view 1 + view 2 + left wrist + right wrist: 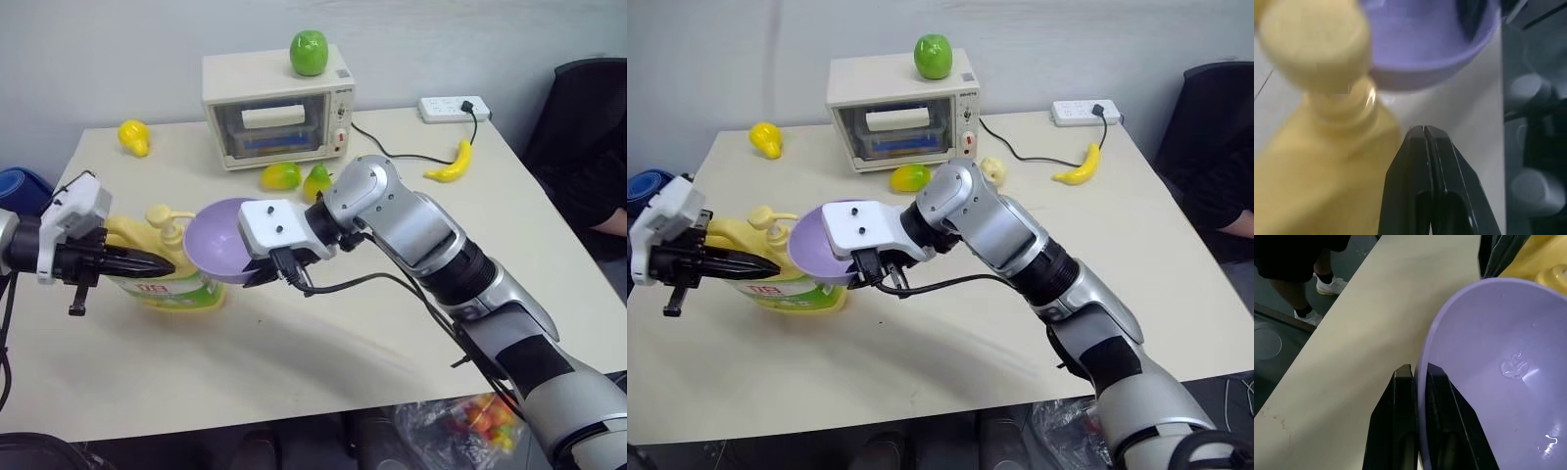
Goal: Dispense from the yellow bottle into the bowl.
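The yellow bottle (167,286) stands upright on the table's left part, its pump head (160,214) topmost. My left gripper (1423,129) is shut with nothing in it; its fingers (137,262) lie level across the front of the bottle's shoulder, below the pump head. The lavender bowl (217,240) hangs tilted just beside the pump spout, off the table. My right gripper (1418,368) is shut on the bowl's rim, one finger inside and one outside. A few clear drops (1513,367) lie in the bowl.
A cream toaster oven (277,108) with a green apple (308,52) on top stands at the back. Yellow toy fruits (280,176), a banana (453,164) and a power strip (454,108) lie around it. A person's feet (1322,284) stand beside the table.
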Controlling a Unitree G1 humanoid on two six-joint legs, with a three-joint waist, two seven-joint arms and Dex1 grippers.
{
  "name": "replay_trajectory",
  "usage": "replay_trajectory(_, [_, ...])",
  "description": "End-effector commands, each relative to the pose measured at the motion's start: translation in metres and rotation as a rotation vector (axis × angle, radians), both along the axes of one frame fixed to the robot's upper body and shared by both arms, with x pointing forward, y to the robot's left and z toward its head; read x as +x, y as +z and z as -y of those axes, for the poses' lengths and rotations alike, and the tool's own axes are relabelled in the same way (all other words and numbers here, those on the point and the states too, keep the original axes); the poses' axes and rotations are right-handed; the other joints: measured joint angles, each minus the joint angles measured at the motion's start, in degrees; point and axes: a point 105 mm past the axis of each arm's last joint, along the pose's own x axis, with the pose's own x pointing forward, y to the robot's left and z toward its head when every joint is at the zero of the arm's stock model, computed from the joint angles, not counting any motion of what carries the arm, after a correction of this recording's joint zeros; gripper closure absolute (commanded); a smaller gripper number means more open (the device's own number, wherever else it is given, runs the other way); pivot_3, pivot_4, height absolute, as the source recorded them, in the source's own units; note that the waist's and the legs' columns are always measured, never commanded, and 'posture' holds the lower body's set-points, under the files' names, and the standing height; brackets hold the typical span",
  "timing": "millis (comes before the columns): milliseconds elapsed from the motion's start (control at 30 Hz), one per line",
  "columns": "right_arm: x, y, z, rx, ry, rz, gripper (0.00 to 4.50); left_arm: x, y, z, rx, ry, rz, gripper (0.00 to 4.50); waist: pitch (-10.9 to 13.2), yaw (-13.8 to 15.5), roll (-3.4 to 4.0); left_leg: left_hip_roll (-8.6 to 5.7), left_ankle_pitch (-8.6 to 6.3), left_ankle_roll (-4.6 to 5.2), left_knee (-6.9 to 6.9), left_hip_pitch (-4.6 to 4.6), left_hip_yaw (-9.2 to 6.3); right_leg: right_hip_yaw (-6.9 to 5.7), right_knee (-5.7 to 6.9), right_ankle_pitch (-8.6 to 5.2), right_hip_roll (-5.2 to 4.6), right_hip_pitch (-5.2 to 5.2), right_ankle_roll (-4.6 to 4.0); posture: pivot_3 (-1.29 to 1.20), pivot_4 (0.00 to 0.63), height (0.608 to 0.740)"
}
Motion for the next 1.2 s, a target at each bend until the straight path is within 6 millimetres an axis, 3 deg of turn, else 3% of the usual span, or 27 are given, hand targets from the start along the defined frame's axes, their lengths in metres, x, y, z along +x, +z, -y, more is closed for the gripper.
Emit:
replay_trajectory(33, [-0.008,0.008,-0.002,0.024,0.049,0.056,4.5,-0.02,0.044,0.004,-0.049,-0.035,0.073,4.47,0.0,0.0,-0.02,-0.01,-0.02,0.02,0.0,0.0,0.0,0.01,-0.03,0.0,0.0,0.0,0.0,0.0,0.15,0.74])
replay_trajectory(133, [-0.007,0.009,0.0,0.027,0.05,0.063,4.5,-0.029,0.066,0.003,-0.07,-0.03,0.11,4.47,0.0,0.1,-0.04,-0.04,-0.06,0.1,-0.03,-0.01,0.03,0.03,-0.16,0.0,-0.03,0.01,0.01,0.0,0.15,0.74])
replay_trajectory(267, [-0.006,0.009,0.001,0.031,0.052,0.068,4.5,-0.027,0.082,-0.004,-0.06,0.025,0.199,4.47,0.0,0.2,-0.05,-0.05,-0.07,0.1,-0.03,-0.02,0.03,0.02,-0.19,0.01,-0.02,0.02,0.02,0.0,0.15,0.74])
replay_trajectory(467, [-0.004,0.01,0.004,0.051,0.035,0.065,4.5,-0.024,0.08,-0.007,-0.062,0.069,0.224,4.47,0.0,0.1,-0.06,-0.05,-0.06,0.09,-0.03,-0.01,0.03,0.02,-0.18,0.01,-0.01,0.02,0.02,0.0,0.15,0.74])
replay_trajectory(567, [0.0,0.002,0.016,0.054,-0.007,0.056,4.5,-0.028,0.073,-0.004,-0.091,0.079,0.177,3.92,0.0,0.3,-0.07,-0.05,-0.07,0.09,-0.04,-0.03,0.03,0.03,-0.22,0.01,-0.02,0.02,0.02,0.0,0.15,0.74])
replay_trajectory(833, [0.019,-0.035,0.075,0.037,-0.236,0.038,4.5,-0.052,0.064,0.002,-0.103,0.077,0.146,1.52,0.1,0.8,-0.21,-0.08,-0.15,-0.03,-0.01,-0.18,0.06,0.03,-0.43,0.02,-0.06,0.02,0.03,0.0,0.15,0.74])
replay_trajectory(1000, [0.04,-0.081,0.145,-0.02,-0.474,0.06,4.5,-0.066,0.057,-0.005,-0.089,0.122,0.121,0.01,0.1,1.0,-0.22,-0.08,-0.19,0.03,-0.07,-0.15,0.1,0.03,-0.58,0.02,-0.06,0.06,0.04,0.0,0.15,0.74])
replay_trajectory(1200, [0.057,-0.121,0.189,-0.042,-0.642,0.105,4.5,-0.076,0.05,-0.007,-0.051,0.139,0.112,0.01,0.2,0.5,-0.39,-0.08,-0.19,0.04,-0.05,0.06,0.29,0.16,-0.78,0.05,-0.05,0.19,0.1,0.0,0.15,0.74])
